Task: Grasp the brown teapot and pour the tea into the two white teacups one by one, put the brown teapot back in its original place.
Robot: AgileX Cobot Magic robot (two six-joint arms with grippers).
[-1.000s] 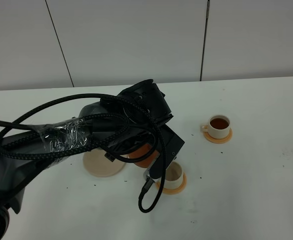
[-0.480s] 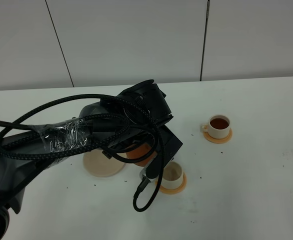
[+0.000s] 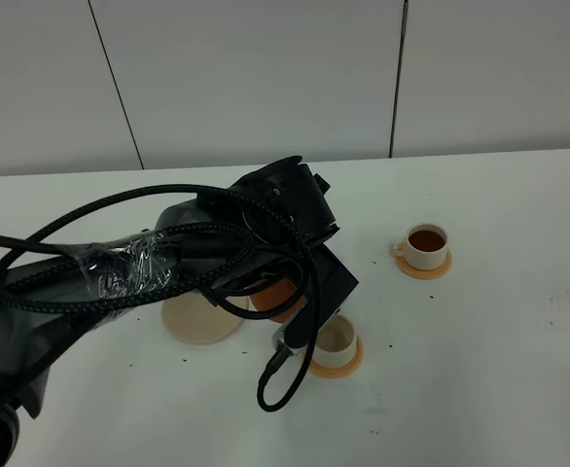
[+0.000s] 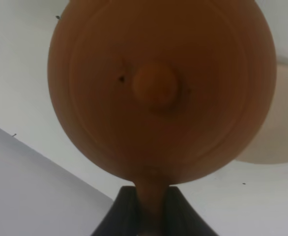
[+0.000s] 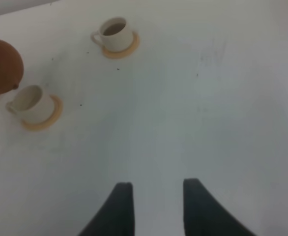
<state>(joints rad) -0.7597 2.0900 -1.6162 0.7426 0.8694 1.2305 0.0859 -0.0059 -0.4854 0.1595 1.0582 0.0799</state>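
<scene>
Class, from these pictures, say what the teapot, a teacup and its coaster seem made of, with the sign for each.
Brown teapot: likely unglazed clay, matte terracotta surface, no glare. Far teacup: probably glazed ceramic, smooth off-white wall. Coaster beneath it: flat matte orange disc, material unclear.

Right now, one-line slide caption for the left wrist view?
Close-up from above: the left gripper shut on the handle of the brown teapot, with the pale saucer showing past its body.

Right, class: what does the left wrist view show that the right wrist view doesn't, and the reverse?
Left wrist only: the knobbed lid, the pale saucer, and the left gripper shut on the brown teapot. Right wrist only: two white teacups, one holding tea, on orange coasters, and the open right gripper. Both: the teapot and the white table.
</scene>
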